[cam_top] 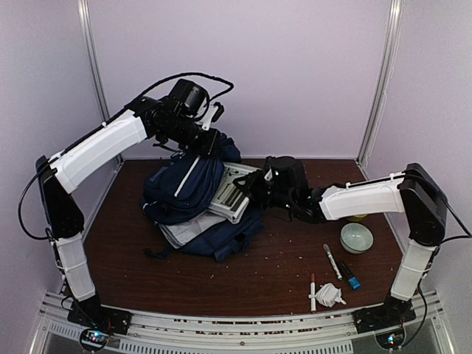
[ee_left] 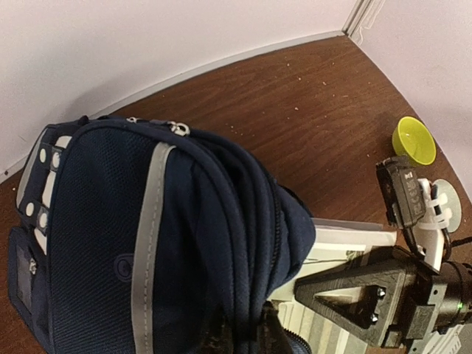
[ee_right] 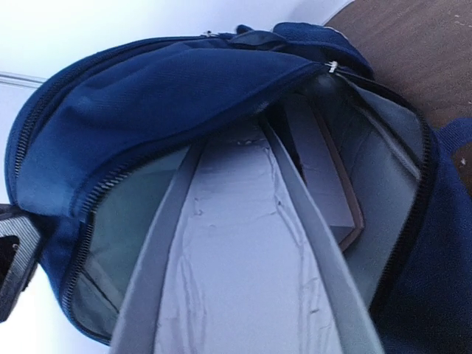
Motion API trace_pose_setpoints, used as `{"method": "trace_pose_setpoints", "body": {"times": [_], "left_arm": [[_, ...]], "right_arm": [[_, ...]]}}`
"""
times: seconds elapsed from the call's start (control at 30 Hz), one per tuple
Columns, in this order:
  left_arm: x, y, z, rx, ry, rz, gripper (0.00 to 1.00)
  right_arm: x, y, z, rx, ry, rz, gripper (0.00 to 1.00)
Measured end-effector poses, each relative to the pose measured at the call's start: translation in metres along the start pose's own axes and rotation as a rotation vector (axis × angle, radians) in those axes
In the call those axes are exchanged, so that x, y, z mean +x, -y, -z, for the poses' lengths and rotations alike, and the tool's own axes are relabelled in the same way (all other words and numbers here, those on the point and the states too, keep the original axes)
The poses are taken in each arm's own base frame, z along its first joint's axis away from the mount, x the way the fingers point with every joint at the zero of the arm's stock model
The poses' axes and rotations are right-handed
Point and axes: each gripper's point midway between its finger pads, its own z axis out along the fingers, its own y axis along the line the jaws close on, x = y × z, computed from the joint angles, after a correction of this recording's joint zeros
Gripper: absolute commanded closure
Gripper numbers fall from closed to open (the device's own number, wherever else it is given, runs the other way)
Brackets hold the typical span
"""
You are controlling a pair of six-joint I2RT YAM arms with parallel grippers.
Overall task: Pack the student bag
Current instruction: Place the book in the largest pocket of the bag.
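Student bag (cam_top: 181, 192) slumped left of table centre, mouth held up open by left gripper (cam_top: 209, 140) (clamped shut on upper rim fabric). Flat white book (cam_top: 234, 193) partly inserted in mouth, rear end sticking out. Right gripper (cam_top: 254, 188) placed at book; gripping or released cannot be told. Packing judged partway: pens (cam_top: 332, 259) and pale bowl (cam_top: 357, 237) loose at right.

I note: backpack (cam_top: 184, 188) navy blue with one pale grey stripe, grey lining (ee_right: 110, 243); table (cam_top: 280, 273) dark reddish brown; one bowl (cam_top: 357, 237) pale green, second bowl (ee_left: 413, 140) yellow.
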Motion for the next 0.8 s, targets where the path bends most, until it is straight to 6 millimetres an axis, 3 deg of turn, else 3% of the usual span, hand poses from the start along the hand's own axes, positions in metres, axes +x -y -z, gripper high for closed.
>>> {"method": "trace_pose_setpoints", "body": {"times": [0.13,0.37,0.6,0.8], "left_arm": [[-0.004,0.006,0.018,-0.003,0.024,-0.065,1.0],[-0.009,0.014,0.054,-0.016,0.057,-0.154,1.0],[-0.001,0.023,0.048,-0.016,0.026,-0.215,1.0],[0.007,0.027,0.016,-0.003,-0.027,-0.169,1.0]], "right_arm": [[-0.003,0.023,0.02,0.037,0.038,-0.009,0.76],[-0.021,0.016,0.043,0.016,0.077,-0.009,0.77],[-0.02,0.018,0.028,0.024,0.074,-0.038,0.73],[-0.011,0.005,-0.002,0.037,0.066,-0.027,0.69]]}}
